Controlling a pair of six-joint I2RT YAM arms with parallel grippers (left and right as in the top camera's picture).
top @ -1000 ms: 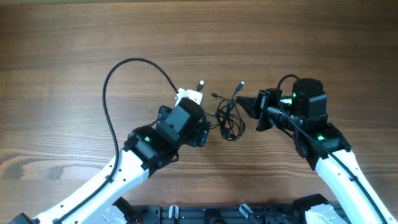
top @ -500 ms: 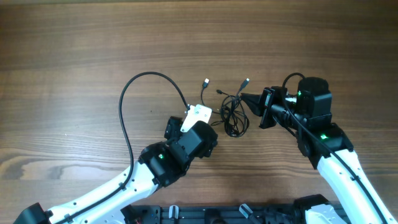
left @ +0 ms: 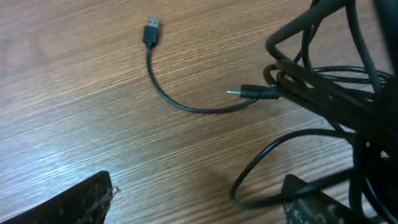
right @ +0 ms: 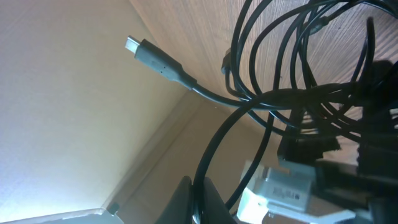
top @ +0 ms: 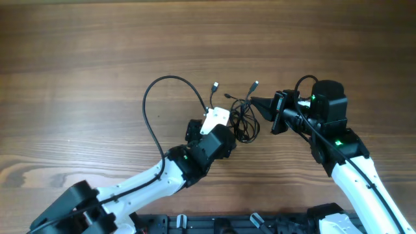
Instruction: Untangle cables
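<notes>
The cables (top: 242,121) hang from my right gripper as a tangle of thin black cords above the table's middle, with plugs sticking out at the top (top: 215,85) (top: 255,84). My right gripper (top: 253,101) is shut on one cord at the tangle's right edge; in the right wrist view the cord (right: 214,149) runs into the closed fingertips (right: 200,200). My left gripper (top: 227,130) is open at the tangle's left side. In the left wrist view its fingers (left: 74,202) stand wide apart, and a cord loop (left: 249,180) lies between them, against the right finger. A USB plug (left: 151,30) and a barrel plug (left: 252,93) lie ahead.
The left arm's own thick black wire (top: 153,97) arcs over the wooden table (top: 78,58) to the left of the tangle. A USB-C plug (right: 146,53) sticks out of the tangle in the right wrist view. The arm bases are at the front edge.
My left arm has moved right, bringing its open gripper up to the tangle's left side. My right gripper shifted slightly right with its cord, then stayed still.
</notes>
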